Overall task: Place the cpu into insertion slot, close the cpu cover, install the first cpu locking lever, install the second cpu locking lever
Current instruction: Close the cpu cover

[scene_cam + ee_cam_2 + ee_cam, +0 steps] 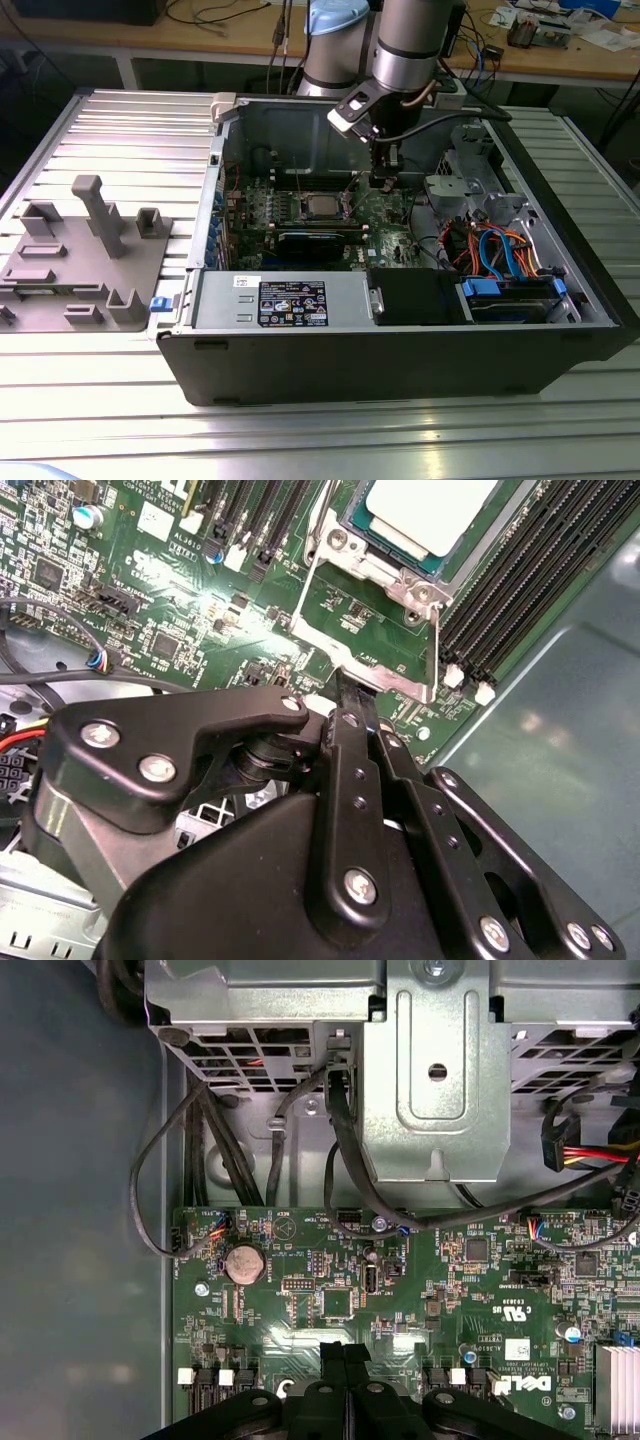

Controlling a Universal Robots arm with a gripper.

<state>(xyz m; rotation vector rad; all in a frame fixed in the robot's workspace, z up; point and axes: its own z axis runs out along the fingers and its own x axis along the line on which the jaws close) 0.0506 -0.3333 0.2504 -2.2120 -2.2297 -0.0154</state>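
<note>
Gripper (344, 683) fingers pressed together, nothing between them, tip just beside the cpu cover (383, 569); cpu (430, 510) sits in its socket.

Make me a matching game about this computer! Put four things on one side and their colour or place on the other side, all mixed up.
Things
1. cpu
2. coin battery
3. grey tray
4. gripper

Descriptions
A. outside the case, on the table, at the exterior view's left
B. black, fingers together, close to the green board
C. pale silver, square and flat
D. small round disc on the green board

Pairs: 1-C, 2-D, 3-A, 4-B
</note>
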